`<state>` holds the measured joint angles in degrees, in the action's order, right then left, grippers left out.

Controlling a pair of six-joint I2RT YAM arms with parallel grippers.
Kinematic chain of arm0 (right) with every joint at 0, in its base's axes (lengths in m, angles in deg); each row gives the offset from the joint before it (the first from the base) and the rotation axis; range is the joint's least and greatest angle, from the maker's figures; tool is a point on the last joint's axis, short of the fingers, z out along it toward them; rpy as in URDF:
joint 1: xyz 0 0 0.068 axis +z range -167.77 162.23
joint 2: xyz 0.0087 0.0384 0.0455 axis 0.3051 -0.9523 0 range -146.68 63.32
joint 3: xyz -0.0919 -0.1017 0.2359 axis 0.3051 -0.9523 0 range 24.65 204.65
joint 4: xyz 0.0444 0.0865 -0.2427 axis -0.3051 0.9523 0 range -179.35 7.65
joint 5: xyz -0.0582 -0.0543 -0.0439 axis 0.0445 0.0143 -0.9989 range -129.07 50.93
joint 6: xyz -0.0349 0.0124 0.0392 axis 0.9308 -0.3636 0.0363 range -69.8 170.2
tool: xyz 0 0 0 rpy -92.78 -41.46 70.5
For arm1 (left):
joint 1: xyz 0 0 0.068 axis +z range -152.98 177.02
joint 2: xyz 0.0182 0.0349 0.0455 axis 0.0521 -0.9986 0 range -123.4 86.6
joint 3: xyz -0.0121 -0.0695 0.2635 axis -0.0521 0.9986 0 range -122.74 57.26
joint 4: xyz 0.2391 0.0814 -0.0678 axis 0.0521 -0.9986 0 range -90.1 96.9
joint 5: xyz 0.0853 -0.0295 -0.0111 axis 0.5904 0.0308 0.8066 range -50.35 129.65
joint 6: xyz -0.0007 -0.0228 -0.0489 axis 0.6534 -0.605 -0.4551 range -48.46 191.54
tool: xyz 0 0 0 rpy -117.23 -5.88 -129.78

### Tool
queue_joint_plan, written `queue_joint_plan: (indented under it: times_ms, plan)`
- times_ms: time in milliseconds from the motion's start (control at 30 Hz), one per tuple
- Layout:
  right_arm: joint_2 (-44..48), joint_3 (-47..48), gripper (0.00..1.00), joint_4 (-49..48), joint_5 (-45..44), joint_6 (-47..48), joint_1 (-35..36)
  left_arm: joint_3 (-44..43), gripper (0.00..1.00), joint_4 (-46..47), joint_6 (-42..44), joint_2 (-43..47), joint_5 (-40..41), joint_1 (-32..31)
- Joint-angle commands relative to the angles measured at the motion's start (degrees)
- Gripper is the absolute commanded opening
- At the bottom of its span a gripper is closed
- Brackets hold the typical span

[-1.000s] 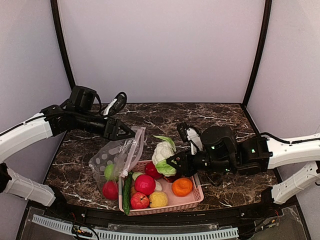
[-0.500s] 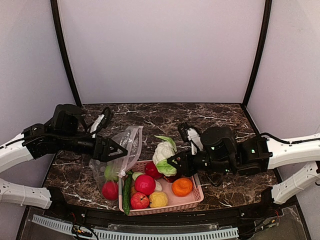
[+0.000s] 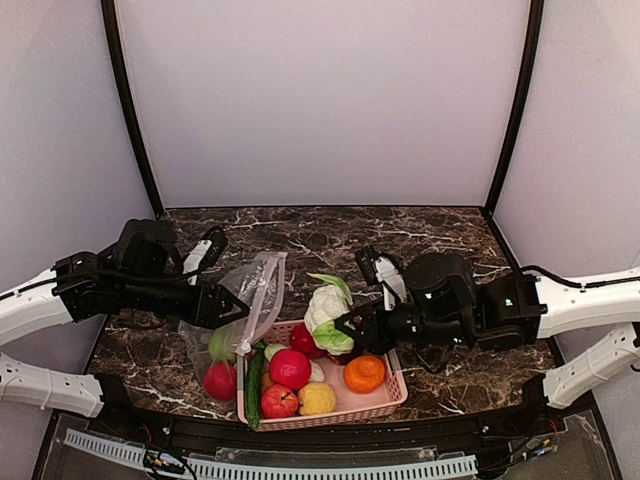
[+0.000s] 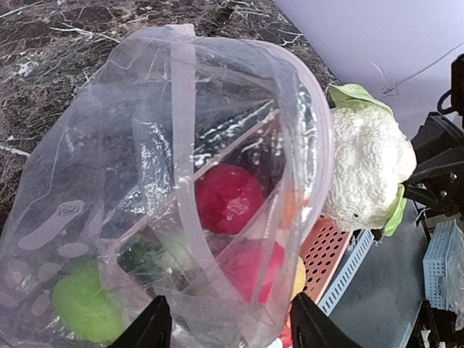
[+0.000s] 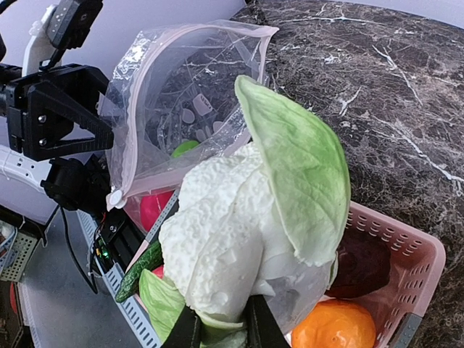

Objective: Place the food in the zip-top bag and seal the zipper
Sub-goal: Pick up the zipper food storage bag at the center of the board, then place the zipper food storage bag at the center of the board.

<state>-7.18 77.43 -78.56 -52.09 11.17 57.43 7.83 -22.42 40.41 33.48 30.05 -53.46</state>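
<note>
The clear zip-top bag (image 3: 246,292) stands slumped at the basket's left end, mouth open toward the right. Its pinkish zipper strip (image 4: 184,145) curves across the mouth. A green ball (image 3: 220,344) and a red ball (image 3: 220,380) lie inside. My left gripper (image 3: 228,306) is open, its fingers spread wide on either side of the bag's near film (image 4: 217,304). My right gripper (image 3: 346,326) is shut on the pale leafy cauliflower (image 3: 326,303) and holds it above the basket, just right of the bag mouth. The cauliflower fills the right wrist view (image 5: 246,232).
A pink slatted basket (image 3: 392,396) sits at the table's near edge. It holds red balls (image 3: 290,368), a yellow one (image 3: 317,399), an orange (image 3: 364,373) and a cucumber (image 3: 254,386) along its left side. Dark marble table (image 3: 440,235) extends behind it.
My left gripper dropped from the bag's top edge down and to the left, then edged slightly back toward the bag. The bag's rim shifted slightly left. The right arm and the cauliflower stayed put.
</note>
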Motion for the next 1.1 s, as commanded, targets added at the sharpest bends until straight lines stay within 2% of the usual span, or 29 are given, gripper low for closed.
queue_joint_plan:
  times_ms: [0, 100, 167, 233, 400, 500, 600, 767, 900, 1067]
  plan:
    - [-0.06, 0.93, 0.16, -1.3, 0.47, 0.84, -0.49, -0.96, 0.44, -1.04, 1.56, -1.34, 1.25, -0.32]
    - [0.09, 1.04, 0.16, -1.27, 0.22, 0.66, -0.65, -0.68, 0.26, 0.32, 1.31, -1.3, 1.7, -0.32]
    - [0.42, 1.1, 0.16, -1.22, 0.09, 0.63, -0.85, -0.33, 0.08, 0.7, -0.7, -0.5, 4.15, -0.2]
    - [0.79, 1.09, 0.16, -1.21, -0.05, 0.51, -1.03, 0.12, 0.02, 0.9, -2.47, 0.61, 6.09, -0.22]
    - [1.64, 1.01, 0.16, -1.2, 0.37, 0.47, -1.64, 0.75, 0.01, 2.43, -3.16, 2.65, 5.9, 2.74]
    - [1.73, 1.12, 0.16, -1.12, 1.17, 0.86, -2.32, -0.66, 0.01, 4.44, -2.28, 1.23, -1.89, 7.36]
    - [2.13, 0.32, 0.16, -1.2, 1.34, 1.1, -3.41, -3.68, 0.01, 4.97, 1.27, -1.03, -6.07, 11.57]
    - [4.51, -2.5, 0.16, -1.84, 1.58, -0.01, -5.39, -14.34, 0.01, 3.69, 9.25, -9.54, -14.9, 14.99]
    - [7.67, -4.28, 0.16, -2.3, 1.12, -1.02, -5.5, -23.34, 0.01, 0.12, 14.93, -17.04, -18.32, 15.55]
    - [13.13, -6.98, 0.16, -2.68, 1.48, -2.41, -5.62, -27.77, 0.01, 2.83, 15.18, -24.13, -25.56, 15.76]
